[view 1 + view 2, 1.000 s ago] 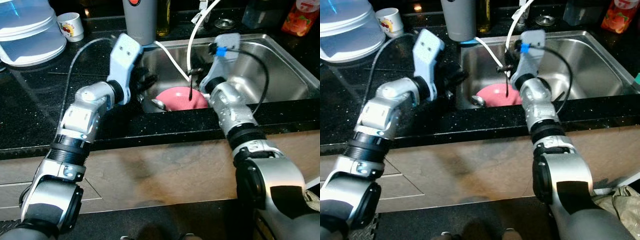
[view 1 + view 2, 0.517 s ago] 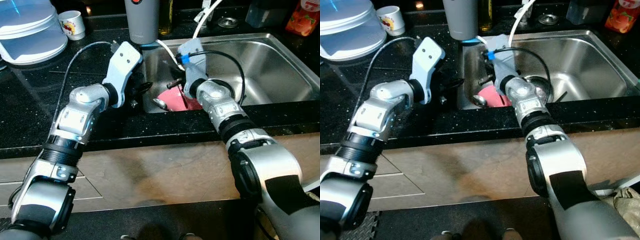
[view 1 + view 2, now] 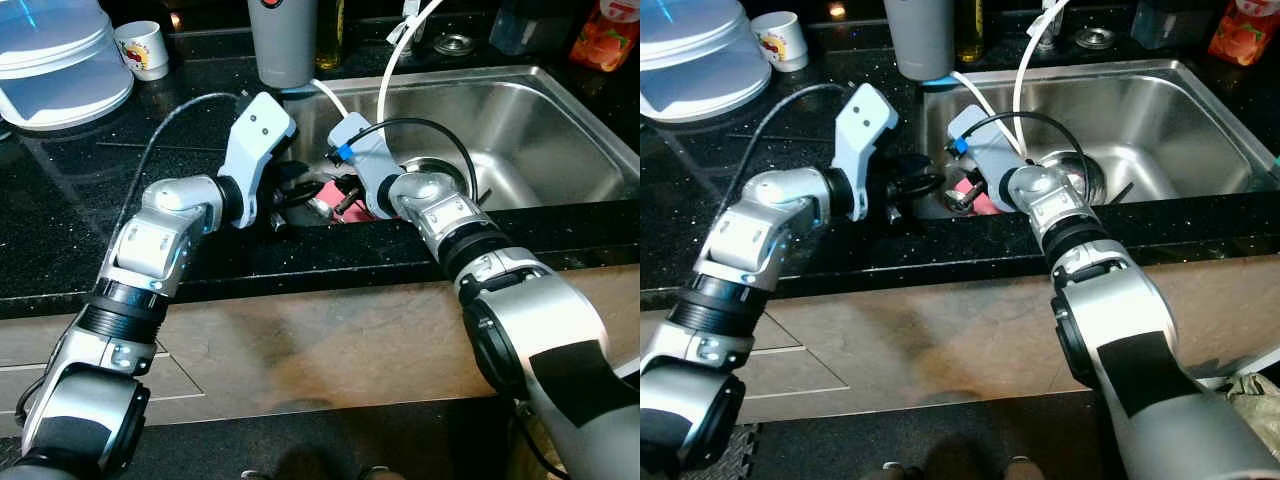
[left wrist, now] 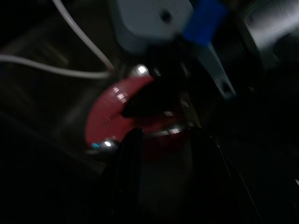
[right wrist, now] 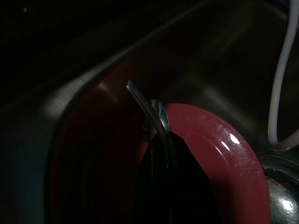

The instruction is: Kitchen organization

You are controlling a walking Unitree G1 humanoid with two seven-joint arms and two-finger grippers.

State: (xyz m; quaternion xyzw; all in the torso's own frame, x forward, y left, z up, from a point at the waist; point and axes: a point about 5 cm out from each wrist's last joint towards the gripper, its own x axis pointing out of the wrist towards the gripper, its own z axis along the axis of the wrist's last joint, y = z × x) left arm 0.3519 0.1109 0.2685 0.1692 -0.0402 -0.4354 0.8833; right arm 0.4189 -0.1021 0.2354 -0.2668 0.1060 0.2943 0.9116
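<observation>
A pink plate lies at the bottom left of the steel sink, mostly hidden behind my two wrists. My right gripper reaches low over the plate by the sink's left wall, shut on a metal fork whose tines stick out past the fingertips. A spoon rests at the plate's near edge. My left gripper hovers at the sink's left rim, pointing at the plate, its fingers apart with nothing between them, very close to the right gripper.
A black countertop surrounds the sink. On it stand a grey canister, a white cup and a clear lidded container. A white hose hangs into the sink above the drain. A juice bottle stands at the back right.
My right gripper has swung left across the sink and lower, ending by the left wall over the plate. The left gripper has edged toward the sink rim and closer to the right one.
</observation>
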